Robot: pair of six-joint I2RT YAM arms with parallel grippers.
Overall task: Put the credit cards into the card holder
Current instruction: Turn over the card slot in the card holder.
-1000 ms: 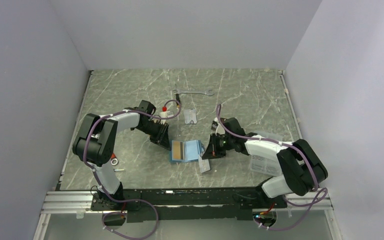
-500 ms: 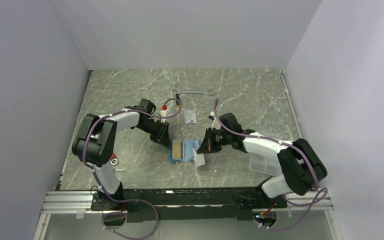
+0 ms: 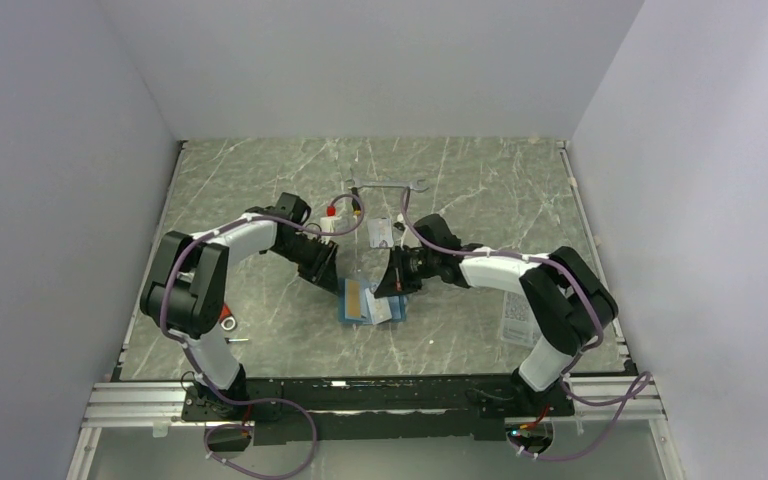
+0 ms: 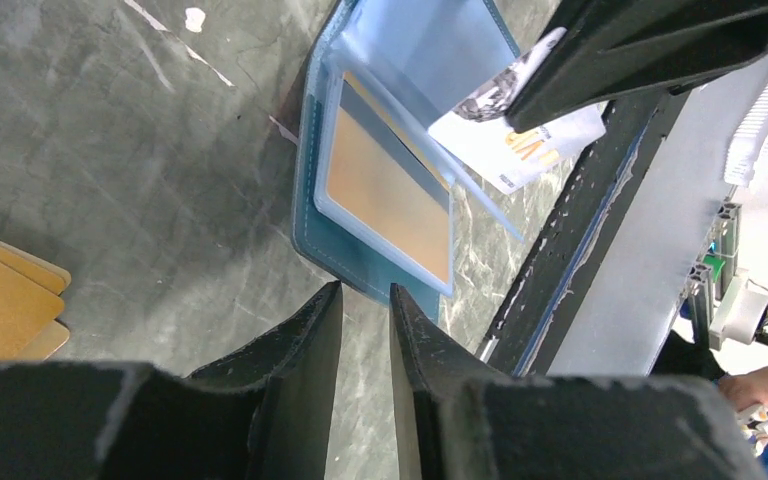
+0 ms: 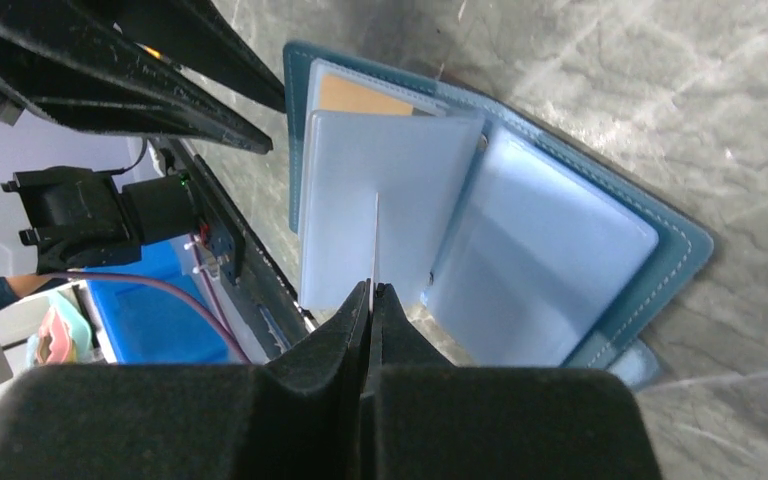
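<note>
1. The right gripper (image 5: 372,290), clamped on a white printed card (image 4: 520,140), has swung in over the open card holder (image 3: 370,300).
2. The left gripper (image 4: 365,295) hovers at the holder's edge, fingers slightly apart and empty.
3. An orange card (image 4: 385,185) sits pocketed. The white one seems ready to go in, though I can't tell if it's touching.

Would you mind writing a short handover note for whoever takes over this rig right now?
Left gripper: fingers slightly apart and empty, just beside the open teal-blue leather-like card holder.
Right gripper: shut on a thin white printed card, held on edge over the holder's pale blue pockets.
Done: one orange-gold plastic card sits in a pocket.
Left: seat the white card in a pocket, then load the stacked orange-gold cards lying on the grey marbled table near the left gripper.
</note>
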